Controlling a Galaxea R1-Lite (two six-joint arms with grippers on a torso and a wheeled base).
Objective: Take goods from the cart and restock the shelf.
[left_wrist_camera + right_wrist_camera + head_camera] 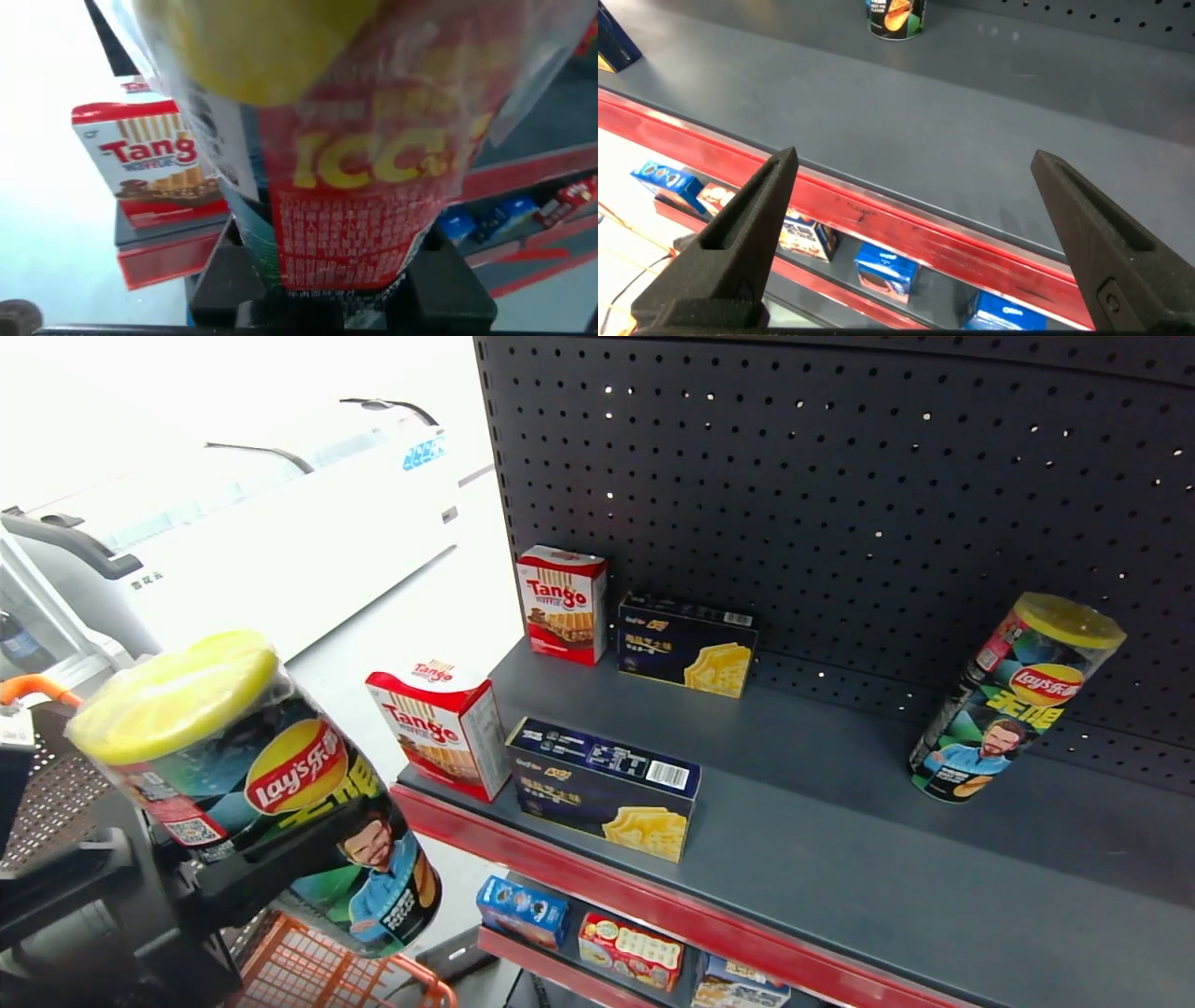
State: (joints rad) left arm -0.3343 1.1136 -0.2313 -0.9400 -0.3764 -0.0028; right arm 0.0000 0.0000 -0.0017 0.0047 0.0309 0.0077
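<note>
The left pincer (266,882) is closed around a chips can (271,775), the shelf (840,821) to its right. From its wrist, the chips can (355,187) is seen clamped. From the right wrist, the right pincer (920,233) is shown wide open, empty, over the shelf (971,121).

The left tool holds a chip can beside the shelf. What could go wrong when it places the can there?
1. The chip can sits tilted in the left tool; set down so, it may topple.
2. The wafer box stands at the front corner of the shelf, nearest the can, and could be knocked off.
</note>
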